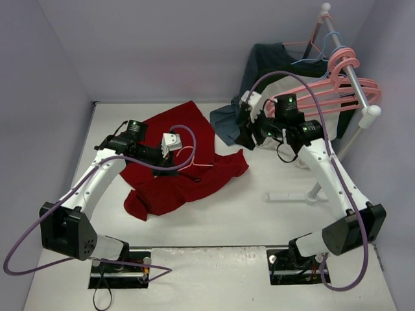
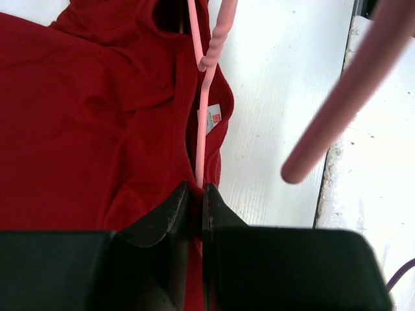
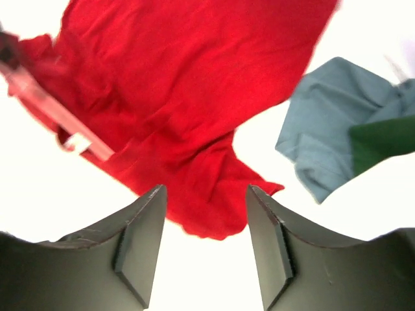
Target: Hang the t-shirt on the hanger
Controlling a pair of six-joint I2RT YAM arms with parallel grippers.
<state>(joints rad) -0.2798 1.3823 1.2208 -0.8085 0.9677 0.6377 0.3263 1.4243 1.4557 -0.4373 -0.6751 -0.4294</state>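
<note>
The deep-red t-shirt [image 1: 194, 172] lies crumpled on the white table, left of centre. My left gripper [image 1: 174, 162] sits over its neck area. In the left wrist view this gripper [image 2: 196, 191] is shut on the thin wire of a salmon-pink hanger [image 2: 202, 116], which runs across the collar next to the white neck label [image 2: 214, 121]. My right gripper [image 1: 245, 135] hovers to the right of the shirt. In the right wrist view it [image 3: 204, 194] is open and empty above the t-shirt's [image 3: 181, 97] edge; the hanger [image 3: 58, 110] shows blurred at the left.
A dark blue-grey garment [image 1: 227, 123] lies just right of the shirt and shows in the right wrist view [image 3: 324, 129]. A white rack [image 1: 353, 87] at the back right carries several pink hangers [image 1: 337, 91], a blue hanger [image 1: 311, 58] and hanging garments [image 1: 272, 65]. Its foot [image 1: 292, 196] lies on the table.
</note>
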